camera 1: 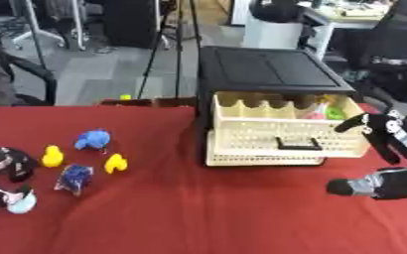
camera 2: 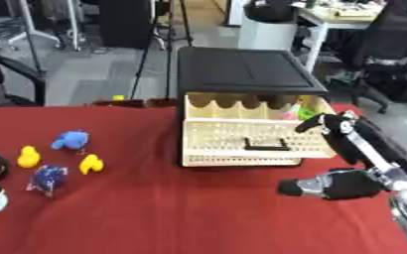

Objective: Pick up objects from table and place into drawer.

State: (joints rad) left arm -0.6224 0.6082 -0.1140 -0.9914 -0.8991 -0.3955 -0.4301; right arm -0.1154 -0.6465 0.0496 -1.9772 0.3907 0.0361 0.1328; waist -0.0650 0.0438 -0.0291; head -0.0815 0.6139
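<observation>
Looking from the left side, we are seeing the left hand (camera 1: 5, 163) lying at the edge of the red tabletop (camera 1: 198, 213), over some dark and pale things there. We cannot tell how its fingers are sitting.

Next to it the little toys are waiting. One yellow duck (camera 1: 52, 156) is sitting near the left hand, a blue toy (camera 1: 92, 140) is resting a bit farther back, a second yellow duck (camera 1: 115, 163) is lying to its right, and a dark blue crinkly toy (camera 1: 74, 178) is lying in front of them. None of them are touching each other.

In the middle, the cream drawer (camera 1: 285, 136) is standing pulled out of the black box (camera 1: 272, 69). Something pink and something green are already lying in its right corner.

On the right, the right hand (camera 2: 350, 141) is hovering just by the drawer's front corner. Its fingers are looking relaxed and are holding nothing.

We are thinking the next toy is the job now. The toys are well apart from the right hand, so the left hand is the closer one. We should be coming down over one toy only, closing around its middle, lifting it clear, and letting go over the empty left part of the drawer.
</observation>
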